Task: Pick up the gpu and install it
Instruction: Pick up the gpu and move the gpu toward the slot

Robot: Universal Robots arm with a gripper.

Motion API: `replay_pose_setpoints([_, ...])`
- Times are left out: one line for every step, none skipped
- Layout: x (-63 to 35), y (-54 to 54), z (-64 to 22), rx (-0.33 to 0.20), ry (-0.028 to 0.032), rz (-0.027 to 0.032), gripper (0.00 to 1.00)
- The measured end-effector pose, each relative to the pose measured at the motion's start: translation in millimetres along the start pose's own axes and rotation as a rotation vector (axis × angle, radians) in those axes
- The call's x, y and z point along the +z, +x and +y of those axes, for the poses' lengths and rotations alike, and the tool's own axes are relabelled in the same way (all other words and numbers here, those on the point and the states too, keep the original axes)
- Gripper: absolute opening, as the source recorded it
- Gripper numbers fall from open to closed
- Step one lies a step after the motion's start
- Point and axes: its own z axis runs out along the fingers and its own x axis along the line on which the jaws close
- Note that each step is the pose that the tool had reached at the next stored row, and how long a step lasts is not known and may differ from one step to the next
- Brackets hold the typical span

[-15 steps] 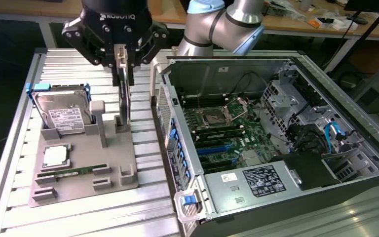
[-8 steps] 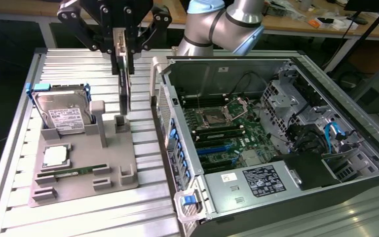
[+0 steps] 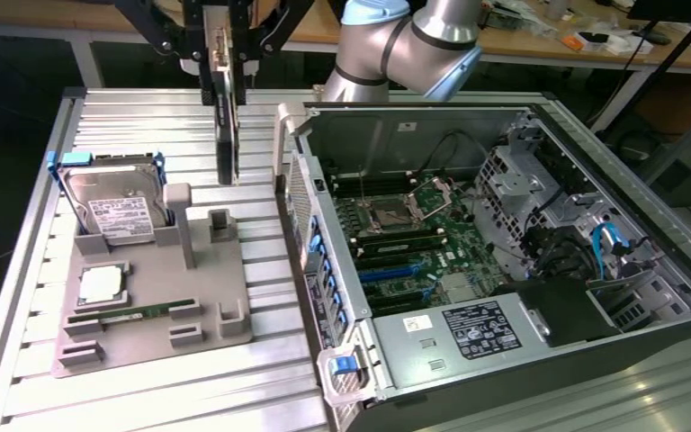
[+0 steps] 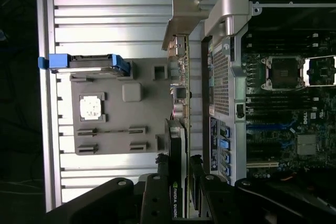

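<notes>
**Inspector:** State of your pincer?

**Arm:** My pincer [image 3: 223, 65] is clamped on the gpu [image 3: 227, 126], a thin, flat, dark circuit card. In the wrist view one black finger [image 4: 160, 179] sits on each face of the card, both pressed against it.

**Inspector:** Position of the card?

**Arm:** It hangs upright and edge-on beneath my pincer, over the ribbed aluminium bench [image 3: 141, 112]. Its long, narrow silver metal bracket [image 4: 185, 17] is at the end away from me. The card is between the grey moulded parts tray [image 3: 159, 301] and the open black and grey computer case [image 3: 424, 126], just beside the case wall. It is in neither of them. Its lower end is clear of the bench.

**Inspector:** Contents of the tray?

**Arm:** A silver hard drive with a white label [image 3: 112, 205] stands tilted in a blue-edged holder at the tray's far end. A square silver processor chip [image 3: 102, 283] lies flat in its recess. A slim green memory stick [image 3: 136, 313] lies in a slot near the chip.

**Inspector:** The case?

**Arm:** It lies on its side with the panel off, exposing the green motherboard [image 3: 408, 245].
</notes>
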Motion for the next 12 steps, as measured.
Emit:
replay_pose_setpoints([0.1,0.0,0.0,0.000,0.0002,-0.0002,0.27])
replay_pose_setpoints([0.0,0.0,0.0,0.000,0.0002,-0.0002,0.27])
replay_pose_setpoints([0.0,0.0,0.0,0.000,0.0002,-0.0002,0.27])
replay_pose_setpoints([0.0,0.0,0.0,0.000,0.0003,-0.0001,0.27])
replay_pose_setpoints([0.0,0.0,0.0,0.000,0.0002,-0.0002,0.27])
replay_pose_setpoints([0.0,0.0,0.0,0.000,0.0003,-0.0001,0.27])
replay_pose_setpoints([0.1,0.0,-0.1,0.000,0.0003,-0.0001,0.27])
replay_pose_setpoints([0.2,-0.4,-0.1,0.000,0.0002,-0.0002,0.27])
replay_pose_setpoints([0.4,-1.1,-0.1,0.000,0.0002,-0.0001,0.27])
replay_pose_setpoints([0.6,-2.0,-0.1,0.000,0.0003,-0.0001,0.27])
replay_pose_setpoints([0.9,-3.4,-0.1,0.000,0.0003,-0.0001,0.27])
replay_pose_setpoints([1.3,-5.5,-0.1,0.000,0.0002,-0.0001,0.27])
